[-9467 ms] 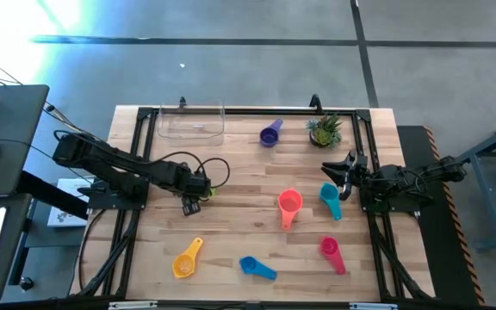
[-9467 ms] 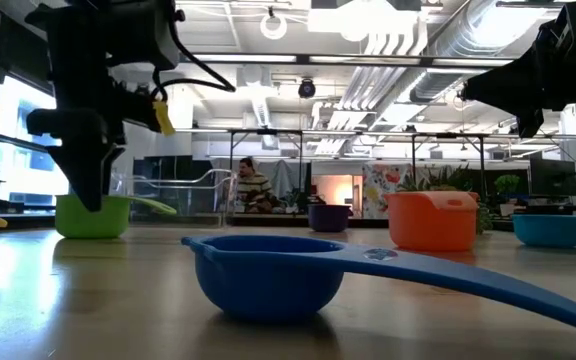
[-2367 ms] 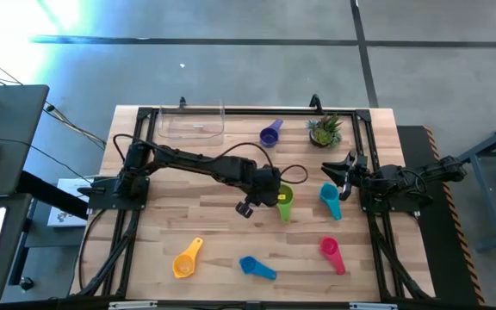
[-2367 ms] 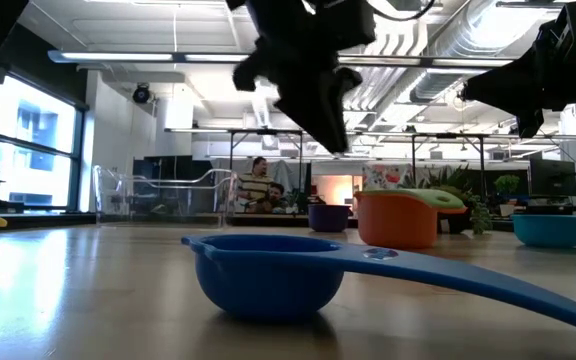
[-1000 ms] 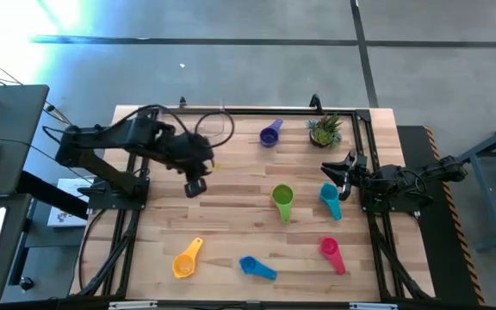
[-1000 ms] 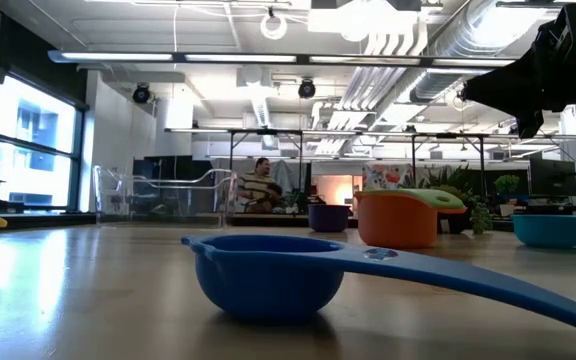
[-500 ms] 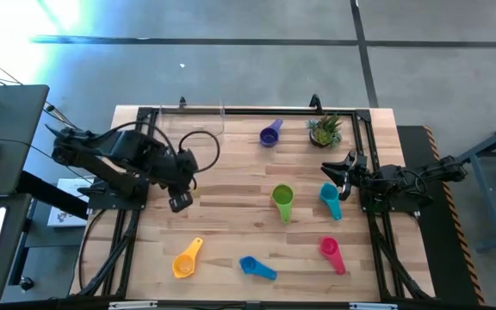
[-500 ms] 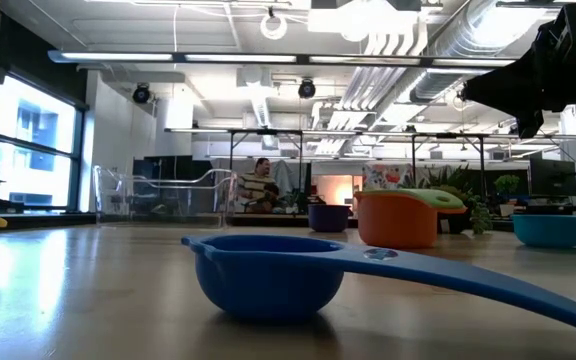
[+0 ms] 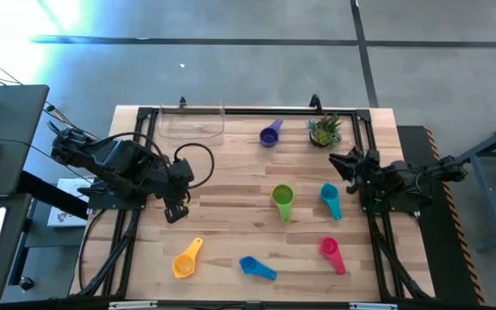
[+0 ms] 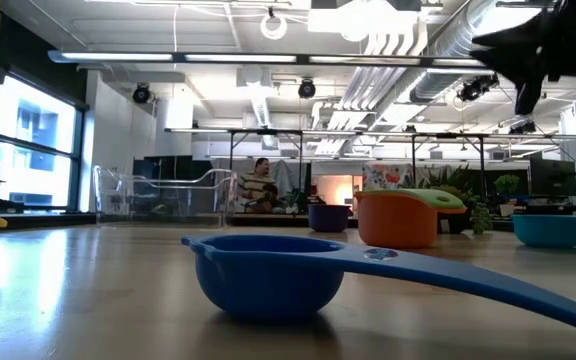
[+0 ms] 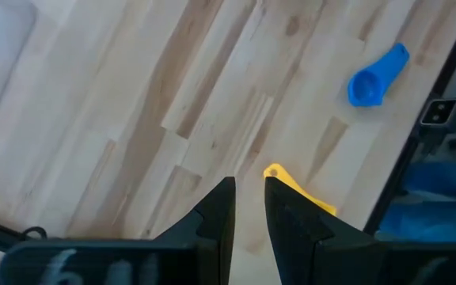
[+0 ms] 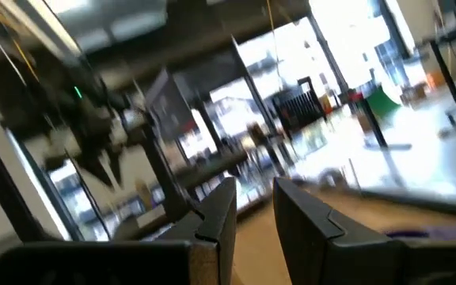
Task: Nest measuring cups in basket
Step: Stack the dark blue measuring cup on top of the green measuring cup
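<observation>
The green cup (image 9: 282, 196) sits nested in the orange cup (image 10: 408, 222) at mid-table. Lying loose are the purple cup (image 9: 269, 133), teal cup (image 9: 330, 200), pink cup (image 9: 331, 251), blue cup (image 9: 257, 268) and yellow cup (image 9: 187, 259). The clear basket (image 9: 191, 126) stands at the far left. My left gripper (image 9: 175, 212) hangs over the left half of the table, above and beyond the yellow cup's handle (image 11: 295, 186). It points down, shut but for a slim gap, with nothing in it. My right gripper (image 9: 334, 161) is moving at the right, shut and tilted upward.
A small potted plant (image 9: 325, 129) stands at the far right, next to the purple cup. A black frame (image 9: 231, 110) runs round the table's edges. Bare wood lies between the basket and the yellow cup. A person sits in the room beyond the table.
My left gripper has swung away from mid-table toward the table's left and near edges with nothing in it, rolling at the wrist, and now hangs above the yellow cup's handle. My right gripper has tipped its fingers upward and risen slightly. The green cup has moved into the orange cup; no other cup has moved.
</observation>
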Tool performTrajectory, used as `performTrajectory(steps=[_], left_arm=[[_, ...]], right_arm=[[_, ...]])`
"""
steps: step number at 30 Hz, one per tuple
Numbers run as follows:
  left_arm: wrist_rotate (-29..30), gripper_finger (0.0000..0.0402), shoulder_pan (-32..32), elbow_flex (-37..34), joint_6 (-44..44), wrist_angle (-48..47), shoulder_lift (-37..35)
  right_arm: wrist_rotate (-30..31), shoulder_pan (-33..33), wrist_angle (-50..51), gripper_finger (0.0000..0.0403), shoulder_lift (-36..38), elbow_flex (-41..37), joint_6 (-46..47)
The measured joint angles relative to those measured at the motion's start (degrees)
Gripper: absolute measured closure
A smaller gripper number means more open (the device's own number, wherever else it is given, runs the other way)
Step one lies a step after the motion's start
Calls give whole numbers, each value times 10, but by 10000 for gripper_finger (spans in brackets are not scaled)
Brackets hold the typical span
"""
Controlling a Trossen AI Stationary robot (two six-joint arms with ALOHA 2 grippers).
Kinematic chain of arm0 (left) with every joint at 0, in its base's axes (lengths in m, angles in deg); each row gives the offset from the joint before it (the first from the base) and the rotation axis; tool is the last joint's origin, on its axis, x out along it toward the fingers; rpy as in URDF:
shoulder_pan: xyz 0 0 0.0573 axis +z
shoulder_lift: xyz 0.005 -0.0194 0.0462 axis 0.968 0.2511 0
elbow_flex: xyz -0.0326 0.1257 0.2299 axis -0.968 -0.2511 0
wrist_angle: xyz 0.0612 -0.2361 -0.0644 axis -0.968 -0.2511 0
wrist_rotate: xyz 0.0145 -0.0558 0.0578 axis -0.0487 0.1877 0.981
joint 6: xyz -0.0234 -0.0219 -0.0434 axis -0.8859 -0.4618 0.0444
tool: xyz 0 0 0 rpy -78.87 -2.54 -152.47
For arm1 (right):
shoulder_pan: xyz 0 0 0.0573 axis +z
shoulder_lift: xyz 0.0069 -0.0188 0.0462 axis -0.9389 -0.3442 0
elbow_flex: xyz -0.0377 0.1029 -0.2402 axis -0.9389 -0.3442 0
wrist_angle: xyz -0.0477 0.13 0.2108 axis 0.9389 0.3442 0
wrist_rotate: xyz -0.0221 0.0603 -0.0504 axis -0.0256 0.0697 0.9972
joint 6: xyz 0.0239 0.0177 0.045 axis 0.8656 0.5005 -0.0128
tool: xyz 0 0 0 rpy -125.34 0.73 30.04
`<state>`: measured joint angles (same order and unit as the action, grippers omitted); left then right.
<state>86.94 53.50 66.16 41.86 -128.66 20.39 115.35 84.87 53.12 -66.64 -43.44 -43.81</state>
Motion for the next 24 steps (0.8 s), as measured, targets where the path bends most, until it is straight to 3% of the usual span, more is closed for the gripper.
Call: performTrajectory(steps=[10, 14, 19, 24], left_arm=[[26, 339, 12, 0, 26, -11, -3], [27, 339, 28, -1, 33, -10, -9], [27, 339, 47, -1, 57, -9, -29], [41, 339, 73, 0, 68, -10, -57]], right_arm=[[-8, 0, -178, 324, 0, 1, -21], [-10, 0, -175, 324, -2, 30, -36], [-40, 0, -157, 324, -34, 96, -129], [-33, 0, -77, 324, -95, 189, -195]])
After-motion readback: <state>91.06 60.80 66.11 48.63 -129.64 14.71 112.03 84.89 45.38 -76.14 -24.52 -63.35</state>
